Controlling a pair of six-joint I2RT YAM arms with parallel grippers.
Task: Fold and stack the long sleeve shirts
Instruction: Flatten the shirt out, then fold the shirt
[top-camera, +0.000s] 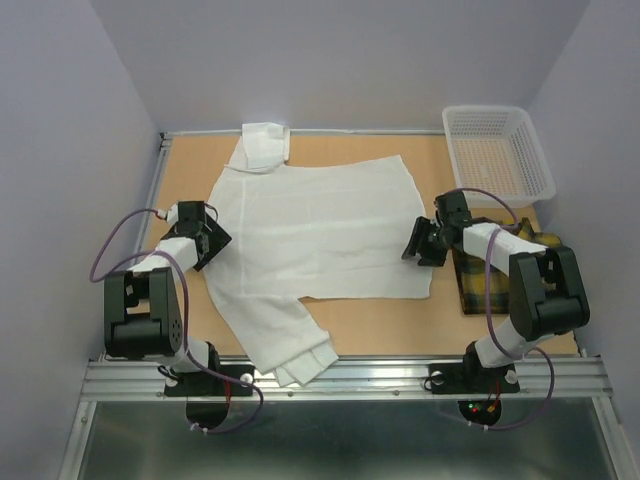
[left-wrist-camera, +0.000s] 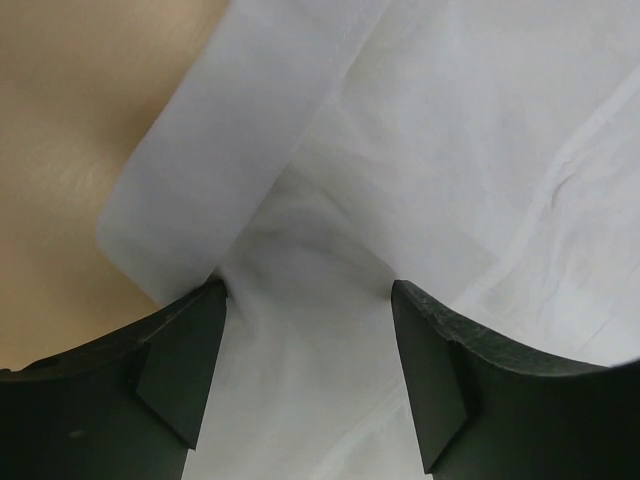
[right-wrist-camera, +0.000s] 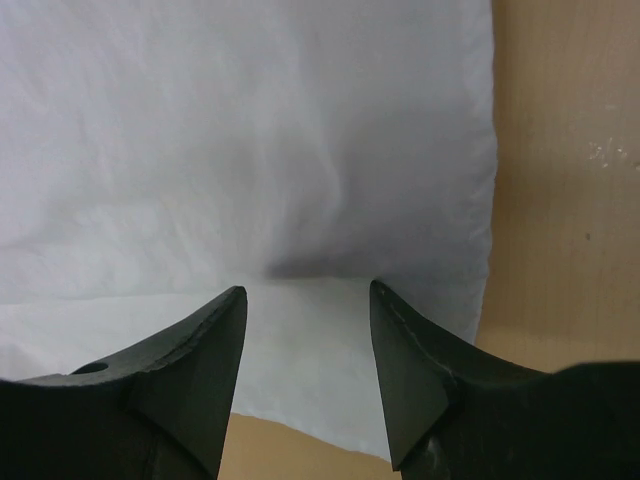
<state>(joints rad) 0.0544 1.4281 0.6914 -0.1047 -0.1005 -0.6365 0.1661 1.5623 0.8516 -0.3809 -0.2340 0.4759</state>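
Left gripper (left-wrist-camera: 308, 295) standing open, white shirt (left-wrist-camera: 450, 150) bunching between jaws; right gripper (right-wrist-camera: 307, 290) gaping too, shirt edge puckering between jaws.

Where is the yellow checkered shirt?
In the top view, the yellow shirt lies at the table's right side, partly under the right arm, just nearer than the white basket.

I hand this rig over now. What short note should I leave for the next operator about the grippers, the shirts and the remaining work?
Left gripper: open, jaws astride a pucker at the left side of the plain white cloth shirt.
Right gripper: open, jaws astride the same shirt's right edge.
Yellow-and-dark plaid shirt: at the right of the wooden table, looks folded.
Left: fold the white shirt, which lies spread out, then stack both.
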